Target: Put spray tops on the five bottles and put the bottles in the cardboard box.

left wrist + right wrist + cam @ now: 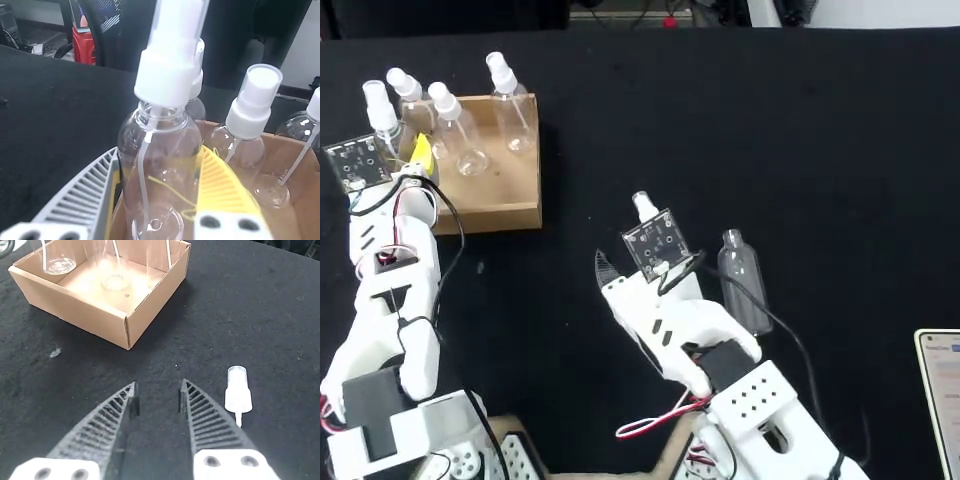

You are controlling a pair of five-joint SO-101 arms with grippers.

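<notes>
The cardboard box [510, 195] sits at the table's far left, and three clear bottles with white spray tops [510, 110] stand in it. My left gripper [417, 155] is at the box's left edge, shut on another topped bottle [160, 165] held upright between the grey and yellow fingers [220, 190]. A bare bottle [742, 278] lies on the black table, right of my right arm. A loose spray top [642, 206] [237, 395] lies just beyond my right gripper [156, 392], which is open and holds nothing, low over the table.
A white-edged screen [940, 400] lies at the table's right edge. The box's near corner [125, 325] is ahead of the right gripper. Behind the table stands a red object [84, 40]. The black cloth's far right half is bare.
</notes>
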